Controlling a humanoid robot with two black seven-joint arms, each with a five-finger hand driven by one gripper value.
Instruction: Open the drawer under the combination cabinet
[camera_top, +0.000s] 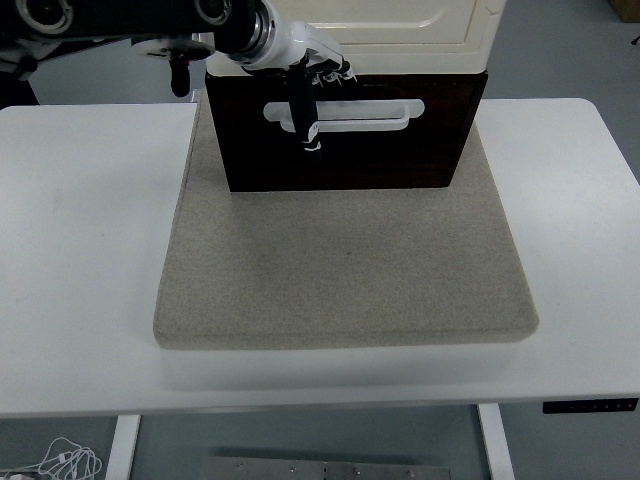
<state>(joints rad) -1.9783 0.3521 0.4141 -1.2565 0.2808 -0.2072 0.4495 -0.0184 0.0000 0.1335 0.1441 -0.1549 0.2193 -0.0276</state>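
The combination cabinet has a cream upper body and a dark brown drawer beneath it, with a white bar handle across its front. It stands at the back of a beige mat. My left hand reaches in from the upper left to the drawer's top left. Its fingers are spread in front of the top edge of the drawer front. The black thumb hangs down over the left end of the handle. The drawer front sits roughly level with the cabinet body above.
The mat lies on a white table. The table's near edge runs along the bottom, with a control strip at the right. Cables lie on the floor at the bottom left.
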